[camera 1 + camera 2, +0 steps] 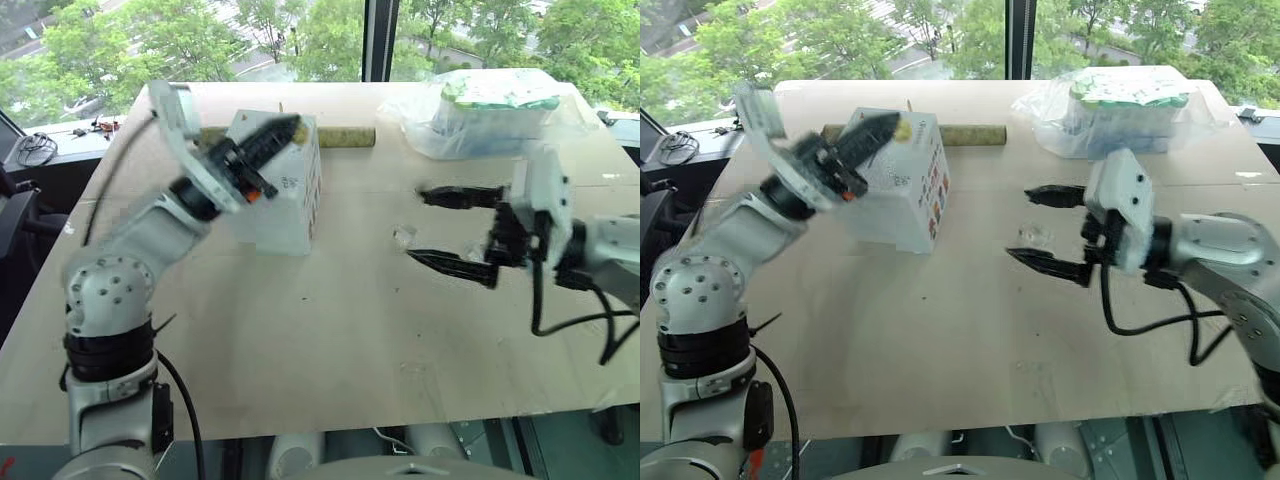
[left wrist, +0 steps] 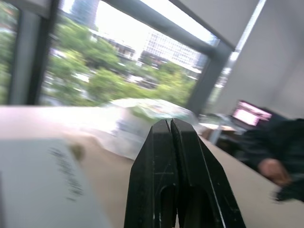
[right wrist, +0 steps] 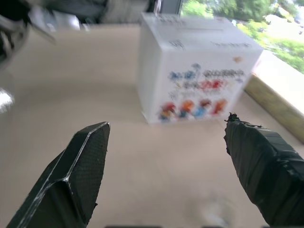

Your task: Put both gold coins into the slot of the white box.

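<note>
White box: one on table; left tool clenched above it, right tool released.

Clear plastic bag, cardboard tube, wooden table

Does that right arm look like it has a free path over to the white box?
Probably yes. The right gripper hangs open, and bare table lies between it and the white box; a small clear piece sits near its fingertips.

white box: 1 | clear bag: 1 | cardboard tube: 1 | clear plastic pieces: 2
</note>
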Controlling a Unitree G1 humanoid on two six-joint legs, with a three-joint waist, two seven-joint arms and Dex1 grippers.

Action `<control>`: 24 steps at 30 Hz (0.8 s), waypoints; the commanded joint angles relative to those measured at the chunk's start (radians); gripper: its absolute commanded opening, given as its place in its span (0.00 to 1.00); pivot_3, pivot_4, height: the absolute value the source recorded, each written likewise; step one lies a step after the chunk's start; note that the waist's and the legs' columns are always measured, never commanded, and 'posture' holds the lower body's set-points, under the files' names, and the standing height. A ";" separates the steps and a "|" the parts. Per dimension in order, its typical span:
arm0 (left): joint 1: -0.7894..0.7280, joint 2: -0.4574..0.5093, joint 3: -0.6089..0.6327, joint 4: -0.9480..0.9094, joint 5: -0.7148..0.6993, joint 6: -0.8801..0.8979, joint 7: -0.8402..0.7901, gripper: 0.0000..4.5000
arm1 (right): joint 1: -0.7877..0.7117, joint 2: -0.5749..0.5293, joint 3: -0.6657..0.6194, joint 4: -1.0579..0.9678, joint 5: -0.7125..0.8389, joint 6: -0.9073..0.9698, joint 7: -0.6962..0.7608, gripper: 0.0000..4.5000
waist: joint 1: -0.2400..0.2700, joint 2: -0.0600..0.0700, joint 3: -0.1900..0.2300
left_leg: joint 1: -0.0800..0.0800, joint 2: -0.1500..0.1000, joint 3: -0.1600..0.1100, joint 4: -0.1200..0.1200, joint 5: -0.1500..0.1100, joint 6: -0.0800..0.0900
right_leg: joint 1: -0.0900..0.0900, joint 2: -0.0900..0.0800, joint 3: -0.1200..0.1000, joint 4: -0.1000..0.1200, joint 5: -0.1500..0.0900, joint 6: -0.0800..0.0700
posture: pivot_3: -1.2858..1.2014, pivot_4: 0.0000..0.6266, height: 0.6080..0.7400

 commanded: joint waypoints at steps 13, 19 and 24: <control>-0.023 -0.028 -0.201 -0.044 0.729 -0.065 0.217 0.00 | -0.082 -0.099 -0.172 0.110 -0.040 -0.075 0.082 0.92 | 0.005 0.000 0.000 | 0.000 0.001 0.000 -0.001 0.002 -0.004 | 0.000 0.000 0.000 0.000 0.000 0.000 | 0.52 0.24 1.00; -0.040 -0.079 -0.169 -0.047 0.746 -0.005 0.202 0.00 | -0.120 -0.103 -0.221 0.154 0.039 -0.014 0.079 0.92 | 0.013 0.000 0.000 | 0.000 0.001 0.000 0.000 0.002 -0.004 | 0.000 -0.001 0.000 0.000 0.000 0.000 | 0.52 0.24 1.00; -0.049 -0.121 -0.147 -0.067 0.733 0.077 0.210 0.00 | -0.150 -0.116 -0.232 0.196 0.063 -0.009 0.104 0.92 | 0.015 0.000 0.000 | 0.000 0.001 0.000 0.000 0.002 -0.004 | 0.000 -0.001 0.000 0.000 0.000 0.000 | 0.52 0.24 1.00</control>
